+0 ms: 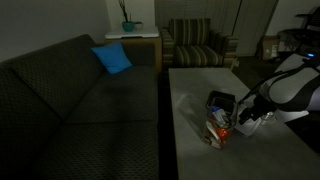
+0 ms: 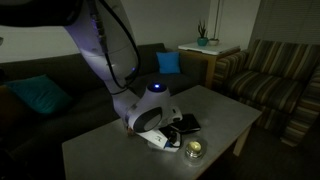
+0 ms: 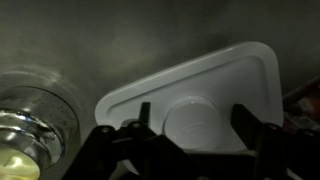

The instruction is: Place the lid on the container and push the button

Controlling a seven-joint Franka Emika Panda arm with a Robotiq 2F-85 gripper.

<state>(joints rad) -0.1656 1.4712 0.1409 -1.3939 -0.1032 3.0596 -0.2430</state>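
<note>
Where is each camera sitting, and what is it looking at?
Exterior view: beyond the grey table's end, facing the striped armchair; white robot arm at right.
Exterior view: near the arm, facing across the table to the dark sofa; arm fills the foreground.
Wrist view: above the flat white plastic lid, facing down; black gripper at bottom.
Shared: small round shiny tin, wrist and an exterior view.

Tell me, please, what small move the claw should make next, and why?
Probably close the claw on the raised round boss of the flat white plastic lid. In the wrist view its fingers stand apart on either side of that boss, gripping nothing, and the lid lies on the grey table beside the shiny round tin.
</note>
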